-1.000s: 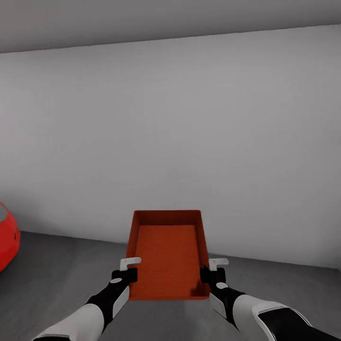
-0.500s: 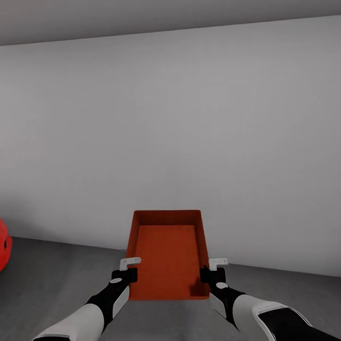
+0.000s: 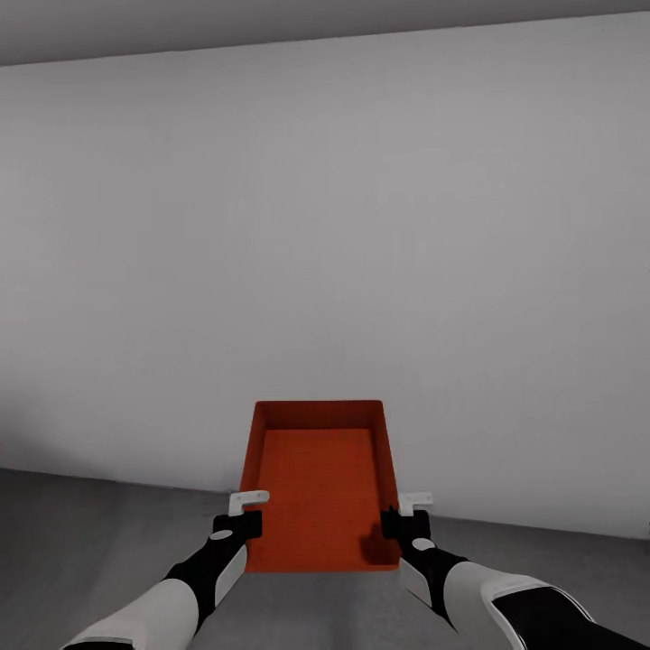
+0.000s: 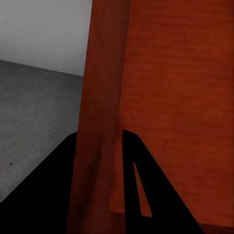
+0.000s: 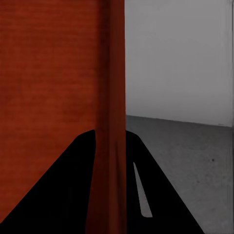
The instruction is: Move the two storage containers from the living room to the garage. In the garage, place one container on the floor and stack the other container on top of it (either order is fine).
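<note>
One plain red-orange rectangular storage container (image 3: 320, 483), open-topped with flat sides, is carried in front of the robot between both arms, clear of the dark grey mottled concrete floor (image 3: 99, 524). Its long axis points away from the robot toward a bare pale grey wall (image 3: 325, 253). The inside of the container appears empty, with a finely ribbed base.

The left gripper (image 3: 242, 522) grips the container's left side wall near the corner closest to the robot. In the left wrist view the red-orange wall (image 4: 100, 122) runs between the two black fingers (image 4: 53, 195), so the jaws are clamped narrowly on that wall, one finger outside and one inside.

The right gripper (image 3: 404, 522) grips the right side wall at the matching near corner. In the right wrist view the wall (image 5: 114, 107) likewise passes between the black fingers (image 5: 63, 195), with the jaws closed tightly upon it.

The container sits level between the two grippers. The wall meets the floor in a straight line beyond the container's far end. A strip of darker grey ceiling (image 3: 271, 23) runs along the top of the head view. Both wrist views show grey floor and pale wall beside the container.
</note>
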Motion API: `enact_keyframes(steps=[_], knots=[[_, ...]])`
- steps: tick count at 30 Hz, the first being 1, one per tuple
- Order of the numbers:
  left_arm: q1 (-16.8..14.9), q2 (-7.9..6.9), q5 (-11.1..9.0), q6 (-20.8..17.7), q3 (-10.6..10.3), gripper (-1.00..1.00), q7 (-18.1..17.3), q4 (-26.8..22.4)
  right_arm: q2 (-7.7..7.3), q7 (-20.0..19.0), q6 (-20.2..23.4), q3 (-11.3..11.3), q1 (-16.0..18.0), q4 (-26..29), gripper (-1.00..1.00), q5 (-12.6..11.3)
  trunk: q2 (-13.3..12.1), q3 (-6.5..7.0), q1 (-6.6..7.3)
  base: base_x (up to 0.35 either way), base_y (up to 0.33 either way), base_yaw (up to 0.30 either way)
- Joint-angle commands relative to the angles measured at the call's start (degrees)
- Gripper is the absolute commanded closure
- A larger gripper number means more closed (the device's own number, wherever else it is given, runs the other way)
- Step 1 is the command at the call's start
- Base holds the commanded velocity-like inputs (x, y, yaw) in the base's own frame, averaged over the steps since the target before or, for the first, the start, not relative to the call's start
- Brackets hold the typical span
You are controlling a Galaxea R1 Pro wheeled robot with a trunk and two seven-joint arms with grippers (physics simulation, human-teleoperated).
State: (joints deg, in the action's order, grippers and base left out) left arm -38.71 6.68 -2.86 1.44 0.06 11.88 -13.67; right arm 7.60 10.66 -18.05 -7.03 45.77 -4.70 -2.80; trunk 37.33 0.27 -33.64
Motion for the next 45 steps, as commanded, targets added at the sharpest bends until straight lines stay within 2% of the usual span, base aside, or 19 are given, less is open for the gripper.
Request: enact_keyframes(steps=[1, 8, 18, 32, 45], knots=[[0.0, -0.82, -0.4, 0.1, -0.2, 1.00, 0.4, 0.1, 0.07, -0.6, -0.1, 2.3, 0.1, 2.9, 1.00, 1.8, 0.0, -0.02, -0.05, 0.321, 0.081, -0.249], [0.0, -0.80, -0.4, 0.1, -0.2, 1.00, 0.4, 0.1, 0.06, -0.6, -0.1, 2.3, 0.1, 2.9, 1.00, 1.8, 0.0, -0.02, -0.05, 0.321, 0.081, -0.219], [0.0, -0.79, -0.4, 0.1, -0.2, 1.00, 0.5, 0.0, 0.10, -0.6, 0.0, 2.3, 0.1, 2.9, 1.00, 1.8, 0.0, -0.02, -0.05, 0.307, 0.070, -0.017], [0.0, -0.79, -0.5, 0.1, -0.1, 1.00, 0.5, 0.0, 0.11, -0.6, -0.1, 2.3, 0.1, 2.9, 1.00, 1.8, 0.0, -0.03, -0.05, 0.022, 0.003, 0.000], [0.0, -0.79, -0.5, 0.1, -0.1, 1.00, 0.5, 0.0, 0.13, -0.6, -0.1, 2.3, 0.1, 2.9, 1.00, 1.8, 0.0, -0.98, -0.05, 0.000, 0.000, -0.109]])
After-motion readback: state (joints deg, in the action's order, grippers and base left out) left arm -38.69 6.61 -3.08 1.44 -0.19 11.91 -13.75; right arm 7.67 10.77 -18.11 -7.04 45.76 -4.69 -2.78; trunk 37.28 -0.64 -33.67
